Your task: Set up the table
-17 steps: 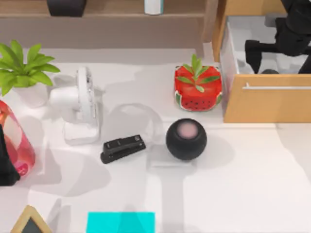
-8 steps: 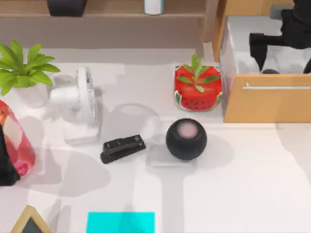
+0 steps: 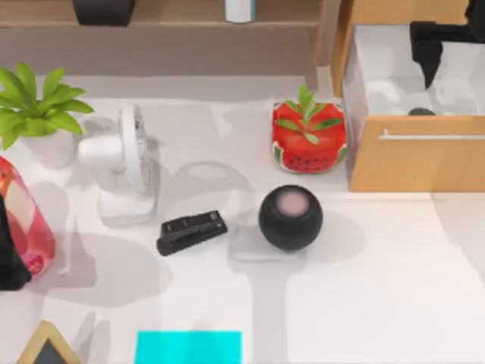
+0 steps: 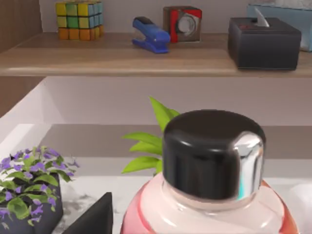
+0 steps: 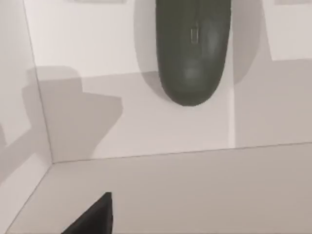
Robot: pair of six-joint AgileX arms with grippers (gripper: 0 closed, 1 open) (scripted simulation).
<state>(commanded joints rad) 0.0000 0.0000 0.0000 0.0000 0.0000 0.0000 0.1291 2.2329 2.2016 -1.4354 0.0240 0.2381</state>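
Right pincer [image 3: 433,45] hangs over the open drawer [image 3: 394,83], fingers I cannot tell, above a dark mouse [image 5: 192,48] on its floor; smooth, light, rigid, best taken across its sides. Left pincer is parked beside the bottle [image 4: 212,165] on the white worktop [image 3: 379,288].

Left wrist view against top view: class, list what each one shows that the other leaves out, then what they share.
Left wrist view: a colour cube, a blue stapler and a purple-flowered plant. Top view: a white fan, a black stapler and a round black speaker on the table, plus the right gripper over the open drawer. Shared: the pink bottle with its black cap, by the left gripper, and the green leafy plant near it.
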